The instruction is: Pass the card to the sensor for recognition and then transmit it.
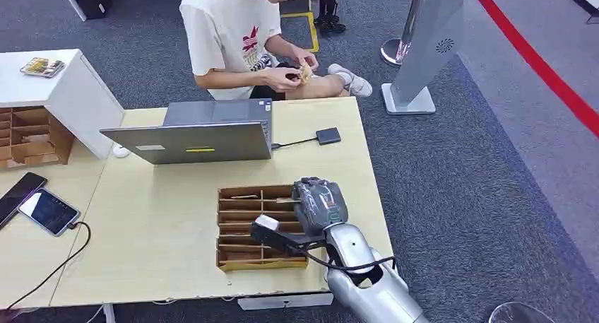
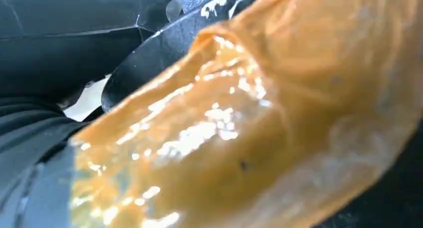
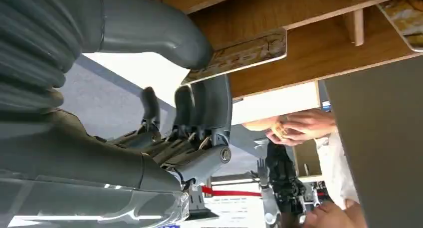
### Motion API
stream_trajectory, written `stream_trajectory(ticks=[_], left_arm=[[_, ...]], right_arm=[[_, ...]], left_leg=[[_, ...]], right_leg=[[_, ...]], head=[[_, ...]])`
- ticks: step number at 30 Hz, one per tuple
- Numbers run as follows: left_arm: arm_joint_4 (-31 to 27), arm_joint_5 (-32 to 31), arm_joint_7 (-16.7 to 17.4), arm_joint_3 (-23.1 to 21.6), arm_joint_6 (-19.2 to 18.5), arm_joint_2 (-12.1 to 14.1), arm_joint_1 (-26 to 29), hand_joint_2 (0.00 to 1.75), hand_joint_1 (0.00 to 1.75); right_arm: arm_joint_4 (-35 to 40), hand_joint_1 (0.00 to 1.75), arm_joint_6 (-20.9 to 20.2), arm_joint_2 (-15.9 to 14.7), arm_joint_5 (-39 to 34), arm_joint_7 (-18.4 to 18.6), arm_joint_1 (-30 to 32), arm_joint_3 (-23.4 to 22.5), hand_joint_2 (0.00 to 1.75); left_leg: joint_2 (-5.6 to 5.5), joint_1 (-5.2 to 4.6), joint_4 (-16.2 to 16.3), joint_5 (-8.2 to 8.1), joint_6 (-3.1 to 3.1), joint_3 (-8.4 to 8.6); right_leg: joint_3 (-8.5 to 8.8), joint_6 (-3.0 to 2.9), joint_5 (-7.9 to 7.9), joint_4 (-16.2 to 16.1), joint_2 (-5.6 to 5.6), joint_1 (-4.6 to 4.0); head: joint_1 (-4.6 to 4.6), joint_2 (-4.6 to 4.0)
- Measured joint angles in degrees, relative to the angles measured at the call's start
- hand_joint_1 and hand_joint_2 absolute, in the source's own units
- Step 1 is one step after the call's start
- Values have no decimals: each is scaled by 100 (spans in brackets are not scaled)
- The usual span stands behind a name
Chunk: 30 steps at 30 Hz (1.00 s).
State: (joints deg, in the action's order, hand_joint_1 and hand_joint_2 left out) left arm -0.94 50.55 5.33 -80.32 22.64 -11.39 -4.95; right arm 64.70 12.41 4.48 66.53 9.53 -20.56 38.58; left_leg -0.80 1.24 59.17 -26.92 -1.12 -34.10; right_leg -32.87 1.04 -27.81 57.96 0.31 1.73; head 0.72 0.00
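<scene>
My right hand [image 1: 319, 206] hovers over the right end of a wooden slotted card tray [image 1: 258, 227] near the table's front edge. In the right wrist view, the thumb [image 3: 164, 33] lies on a patterned card [image 3: 239, 53] and the dark fingers [image 3: 199, 103] sit just under it, so the card is pinched between them. Another card [image 3: 404, 16] rests in a neighbouring slot. The sensor, a small dark box [image 1: 328, 135], lies on the table beyond the tray, cabled to the laptop.
An open grey laptop [image 1: 198, 136] stands behind the tray. A person [image 1: 233, 33] sits on the floor past the table, handling cards. Two phones [image 1: 48, 211] lie at the left, beside a wooden rack [image 1: 32, 136]. A grey stand [image 1: 424, 47] rises at right.
</scene>
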Motion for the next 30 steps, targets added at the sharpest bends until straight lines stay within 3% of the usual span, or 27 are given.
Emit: stream_trajectory(ticks=[7, 21, 26, 30], left_arm=[[0, 7, 2, -15, 0, 0, 0, 0, 0], [0, 53, 4, -44, 2, 0, 0, 0, 0], [0, 193, -15, -44, 37, -2, 6, 0, 0], [0, 341, -79, -44, 87, -7, 25, 0, 0]], right_arm=[[-59, 175, 2, 18, 11, 0, -36, -44, 175], [-79, 175, 11, 20, -55, -7, -43, -85, 175], [271, 175, 4, 20, -602, -212, 47, -219, 175], [976, 175, -2, 18, -1202, -354, 200, -371, 175]], left_leg=[[0, 0, 0, 0, 0, 1], [0, 0, 0, 0, 0, 2], [0, 0, 1, 1, -1, 2], [0, 0, 1, 1, -1, 1]], right_leg=[[0, 0, 0, 0, 0, 0], [1, 0, 0, 0, 0, 0], [0, 0, 1, 0, 1, 0], [-1, 0, 0, 0, 0, 0]], head=[[0, 0], [2, 0], [2, 0], [0, 0]])
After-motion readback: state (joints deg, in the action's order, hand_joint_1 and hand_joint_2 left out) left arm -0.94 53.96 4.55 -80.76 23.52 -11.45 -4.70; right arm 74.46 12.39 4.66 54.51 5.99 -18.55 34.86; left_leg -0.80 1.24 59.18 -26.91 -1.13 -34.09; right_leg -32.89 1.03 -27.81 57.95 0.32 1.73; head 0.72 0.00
